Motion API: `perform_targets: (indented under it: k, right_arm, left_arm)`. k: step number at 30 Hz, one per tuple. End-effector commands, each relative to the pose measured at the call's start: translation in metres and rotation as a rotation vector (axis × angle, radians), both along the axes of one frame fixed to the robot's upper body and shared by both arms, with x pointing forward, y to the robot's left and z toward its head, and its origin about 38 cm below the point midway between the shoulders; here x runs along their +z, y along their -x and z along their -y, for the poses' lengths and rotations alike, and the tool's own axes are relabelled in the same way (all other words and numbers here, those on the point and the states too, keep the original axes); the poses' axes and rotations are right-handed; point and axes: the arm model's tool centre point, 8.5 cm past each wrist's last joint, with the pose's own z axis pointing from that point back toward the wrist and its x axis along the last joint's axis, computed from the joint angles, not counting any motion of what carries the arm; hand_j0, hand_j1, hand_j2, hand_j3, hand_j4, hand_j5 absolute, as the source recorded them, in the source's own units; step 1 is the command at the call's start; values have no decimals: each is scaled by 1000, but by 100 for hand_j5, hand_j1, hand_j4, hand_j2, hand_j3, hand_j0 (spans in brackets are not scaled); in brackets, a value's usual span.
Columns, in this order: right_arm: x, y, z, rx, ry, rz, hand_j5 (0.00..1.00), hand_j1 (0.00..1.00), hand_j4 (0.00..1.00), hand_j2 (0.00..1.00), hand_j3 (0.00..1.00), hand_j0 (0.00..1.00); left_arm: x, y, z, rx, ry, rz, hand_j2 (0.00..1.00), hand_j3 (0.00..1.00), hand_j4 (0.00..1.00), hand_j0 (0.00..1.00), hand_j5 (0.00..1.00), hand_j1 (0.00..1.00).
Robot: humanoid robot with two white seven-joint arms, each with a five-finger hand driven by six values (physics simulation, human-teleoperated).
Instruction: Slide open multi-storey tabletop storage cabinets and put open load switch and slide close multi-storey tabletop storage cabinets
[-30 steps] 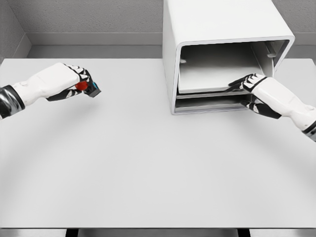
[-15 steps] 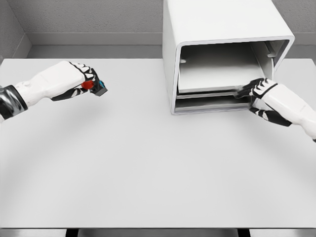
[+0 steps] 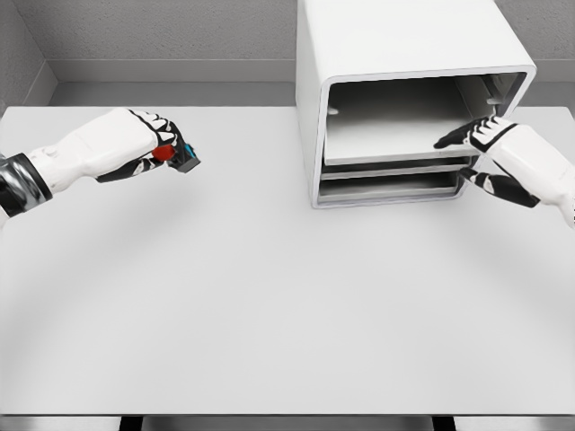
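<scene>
A white multi-storey cabinet (image 3: 395, 54) stands at the back right of the table, its front open toward me. Flat trays lie stacked inside it, the top tray (image 3: 386, 135) showing a wide bare surface. My left hand (image 3: 157, 148) hovers over the left part of the table, shut on a small load switch (image 3: 178, 158) with a red knob and a dark blue-black body. My right hand (image 3: 481, 153) is at the cabinet's right front edge, fingers spread, its forefinger stretched over the top tray's right corner.
The white table (image 3: 269, 296) spreads wide in front of me, bounded by grey walls behind. The cabinet's lower trays (image 3: 386, 184) sit nearly flush with its front edge.
My left hand has carried the switch slightly right. My right hand has lifted from the lower tray front and moved right, up to the top tray's corner.
</scene>
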Motion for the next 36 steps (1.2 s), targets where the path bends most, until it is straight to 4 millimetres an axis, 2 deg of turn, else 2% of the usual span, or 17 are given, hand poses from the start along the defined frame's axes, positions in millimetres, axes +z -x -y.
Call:
perform_targets:
  k: [1, 6, 9, 12, 15, 17, 21, 28, 36]
  right_arm:
    - [-6, -1, -7, 4, -29, -8, 68, 68, 68, 68, 68, 68]
    - [-6, -4, -12, 15, -34, -6, 68, 68, 68, 68, 68, 68]
    - [-13, -4, -26, 44, -52, -18, 68, 68, 68, 68, 68, 68]
    - [-14, -3, -31, 54, -59, -16, 68, 68, 68, 68, 68, 68]
    - [-16, -11, -56, 96, -85, -8, 69, 69, 69, 69, 69, 69]
    - [-17, -13, -62, 102, -93, -4, 69, 69, 69, 69, 69, 69]
    - [-22, -15, -63, 100, -75, -14, 69, 69, 69, 69, 69, 69]
    - [-31, -33, -62, 75, -77, -46, 69, 69, 69, 69, 69, 69]
    - [-50, -34, -59, 58, -48, -93, 69, 69, 69, 69, 69, 69]
  left_arm:
    - [2, 0, 1, -2, 7, 3, 44, 44, 44, 44, 44, 44]
    - [4, 4, 9, -21, 18, 18, 44, 44, 44, 44, 44, 44]
    - [5, 5, 11, -25, 19, 23, 44, 44, 44, 44, 44, 44]
    - [5, 5, 14, -29, 30, 22, 44, 44, 44, 44, 44, 44]
    - [7, 6, 17, -38, 31, 32, 44, 44, 44, 44, 44, 44]
    - [7, 6, 19, -42, 38, 33, 44, 44, 44, 44, 44, 44]
    - [7, 7, 20, -43, 39, 34, 44, 44, 44, 44, 44, 44]
    - [8, 8, 23, -50, 44, 40, 44, 44, 44, 44, 44, 44]
    - [10, 9, 30, -64, 58, 49, 44, 44, 44, 44, 44, 44]
